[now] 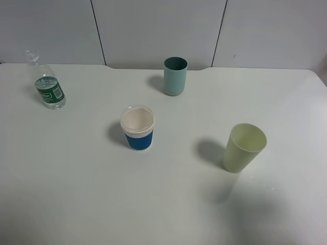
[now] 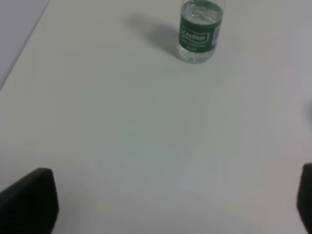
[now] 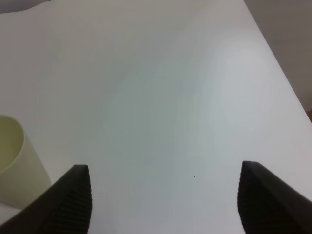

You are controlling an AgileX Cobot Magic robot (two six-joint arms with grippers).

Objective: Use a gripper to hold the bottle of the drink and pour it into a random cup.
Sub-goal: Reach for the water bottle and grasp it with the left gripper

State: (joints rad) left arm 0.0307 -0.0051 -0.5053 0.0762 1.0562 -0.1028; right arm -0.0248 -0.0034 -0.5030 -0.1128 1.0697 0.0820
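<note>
At your far left, the bottle of the drink (image 1: 49, 87) stands upright near the back edge of the desk (image 1: 76, 194). It is clear plastic with a green label. Your left gripper (image 2: 168, 207) faces it from well back, jaws spread wide and empty, with bare desk between them. Next to the right, the cup (image 1: 138, 128), blue below a white ribbed band, stands near the middle, well apart from the bottle. Behind it and slightly right stands a teal cup (image 1: 175, 75). Further right, toward the front, stands a pale green cup (image 1: 244, 148). Your right gripper (image 3: 170, 204) hangs near that cup, jaws released, holding nothing.
</note>
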